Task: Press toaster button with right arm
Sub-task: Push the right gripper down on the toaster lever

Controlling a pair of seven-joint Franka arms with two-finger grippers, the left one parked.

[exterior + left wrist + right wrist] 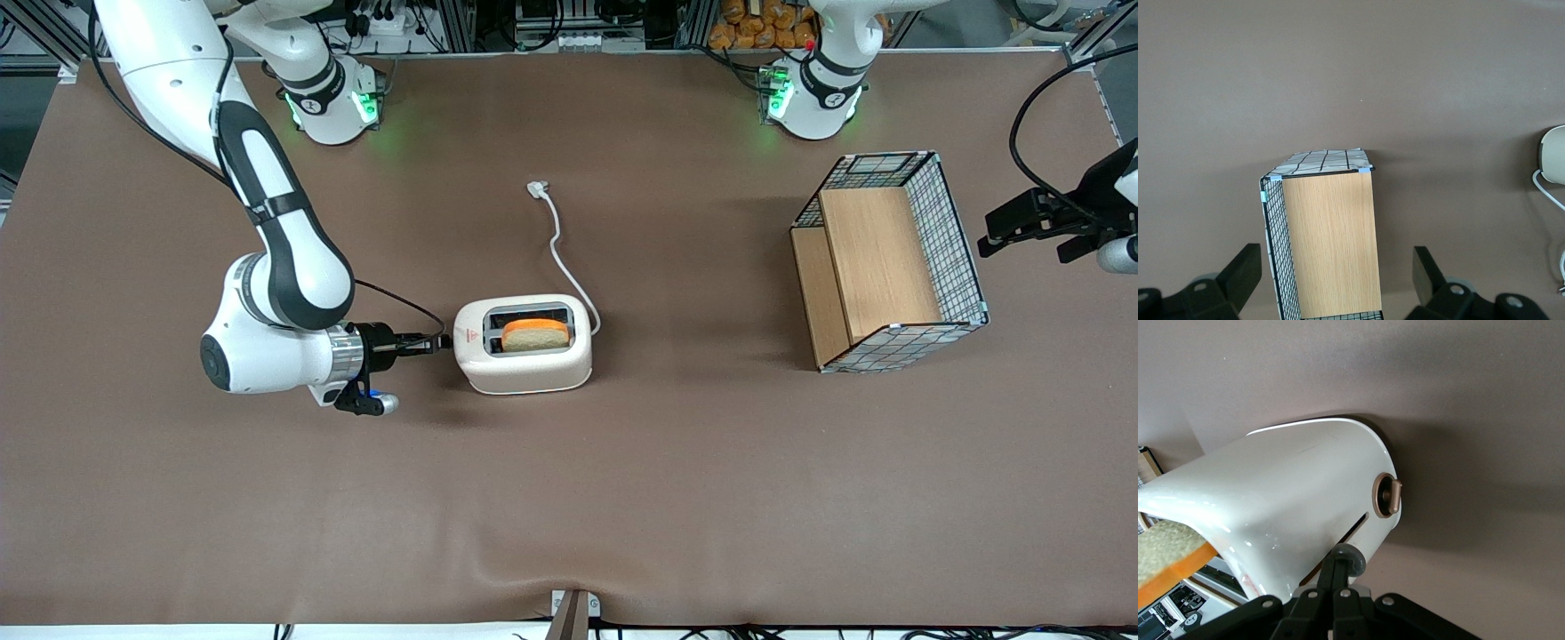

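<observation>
Shows the gripper low over the brown table, tilted steeply downward at the end of the right arm, with both fingers pressed together and nothing clamped between them. Finds the toaster button, a small grey knob, right at the fingertips and touching them, at one end of a dark slot in the narrow side of the toaster. Puts a round brownish dial near the fingers on that same narrow side, a little apart from the knob. Places the white toaster body directly ahead of the fingertips, standing upright on the table, with a red triangle mark on its top at the end nearest the fingers. Sets a slice of bread with an orange crust farther along from the fingers, upright in the slot nearer the front camera and sticking up out of it. Trails a white cord from the toaster's end away from the fingers, out to a plug lying farther from the front camera. Leaves a wire-and-wood basket well apart from the fingers, toward the parked arm's end of the table.
</observation>
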